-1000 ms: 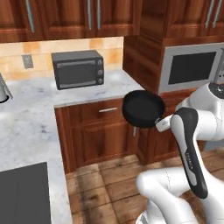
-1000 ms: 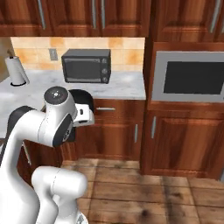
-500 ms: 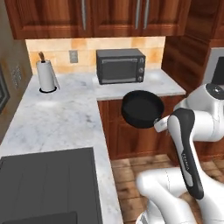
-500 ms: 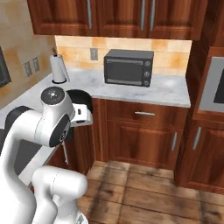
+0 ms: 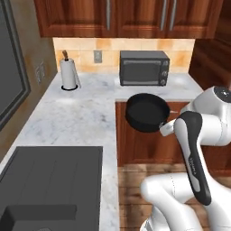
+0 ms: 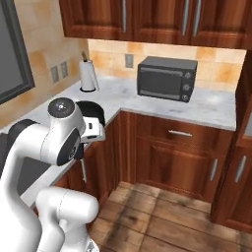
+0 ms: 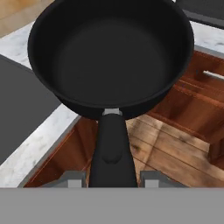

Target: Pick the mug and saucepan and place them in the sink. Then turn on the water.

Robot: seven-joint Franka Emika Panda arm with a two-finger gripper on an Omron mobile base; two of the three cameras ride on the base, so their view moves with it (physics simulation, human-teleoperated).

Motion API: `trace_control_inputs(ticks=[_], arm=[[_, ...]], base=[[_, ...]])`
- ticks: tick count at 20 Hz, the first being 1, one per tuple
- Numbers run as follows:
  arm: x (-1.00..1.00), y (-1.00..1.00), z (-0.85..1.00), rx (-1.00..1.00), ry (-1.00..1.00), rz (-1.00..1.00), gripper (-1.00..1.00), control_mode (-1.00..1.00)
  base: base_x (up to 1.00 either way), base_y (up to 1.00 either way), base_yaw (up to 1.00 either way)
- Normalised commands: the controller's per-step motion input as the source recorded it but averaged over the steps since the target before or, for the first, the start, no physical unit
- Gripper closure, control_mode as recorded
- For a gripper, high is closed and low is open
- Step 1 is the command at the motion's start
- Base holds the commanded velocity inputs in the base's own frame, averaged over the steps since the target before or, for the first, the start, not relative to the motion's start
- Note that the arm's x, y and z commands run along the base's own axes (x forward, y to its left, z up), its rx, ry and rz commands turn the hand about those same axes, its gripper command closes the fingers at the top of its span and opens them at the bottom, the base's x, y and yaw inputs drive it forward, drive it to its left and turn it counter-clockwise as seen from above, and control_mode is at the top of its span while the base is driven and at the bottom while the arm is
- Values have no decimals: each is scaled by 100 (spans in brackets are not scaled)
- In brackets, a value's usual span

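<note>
We hold the saucepan [image 7: 111, 52] by its handle, our jaws clamped on either side of it, so the pan juts straight out ahead of them in the air, over the edge of the marble surface [image 5: 76, 119].

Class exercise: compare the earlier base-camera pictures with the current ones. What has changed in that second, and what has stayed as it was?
The whole scene shifted in both base views, so the base drove or turned: the built-in oven left the frame, while the dark panel came in. No object itself moved. The tool stayed shut on the saucepan, held off the counter by its handle.
</note>
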Motion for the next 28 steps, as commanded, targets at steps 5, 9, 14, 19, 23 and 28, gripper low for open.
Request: trace_control_inputs(ticks=[5, 9, 14, 19, 23, 28], arm=[[0, 0, 0, 0, 0, 0, 100, 100], [0, 0, 0, 0, 0, 0, 100, 100], [0, 0, 0, 0, 0, 0, 100, 100], [0, 0, 0, 0, 0, 0, 100, 100], [0, 0, 0, 0, 0, 0, 100, 100], [0, 0, 0, 0, 0, 0, 100, 100]], base=[[-51, 0, 40], [-64, 0, 34], [-69, 3, 29], [-57, 30, 26], [-48, 44, 26], [-45, 42, 26]])
